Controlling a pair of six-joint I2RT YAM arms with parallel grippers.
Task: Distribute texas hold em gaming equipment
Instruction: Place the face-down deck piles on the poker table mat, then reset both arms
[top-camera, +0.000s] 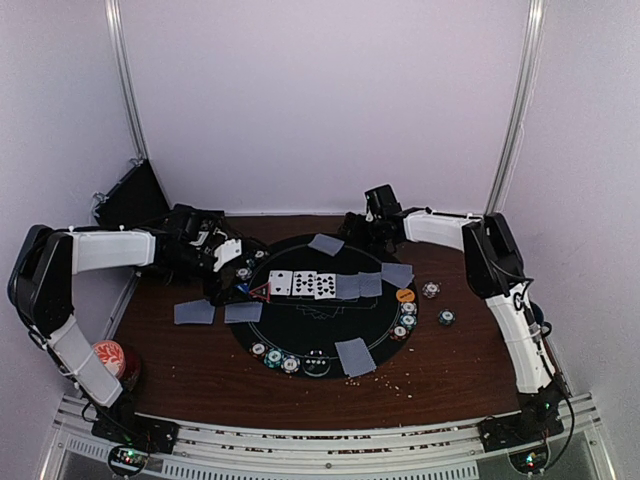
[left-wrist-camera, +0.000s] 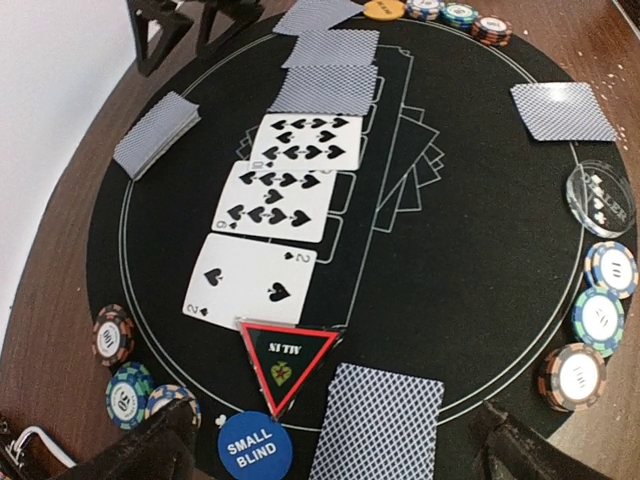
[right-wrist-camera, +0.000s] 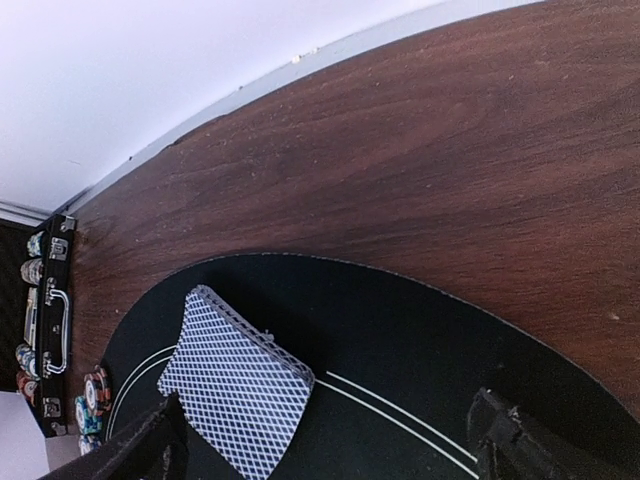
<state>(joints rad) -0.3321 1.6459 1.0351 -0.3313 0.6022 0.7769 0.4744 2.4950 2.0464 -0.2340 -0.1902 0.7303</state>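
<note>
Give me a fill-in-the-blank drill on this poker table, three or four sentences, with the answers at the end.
The face-up cards on the black mat number ____. All of them are of the suit ____. The blue button reads SMALL ____. The triangle has a ____ border.
Missing words: three; spades; BLIND; red.
</note>
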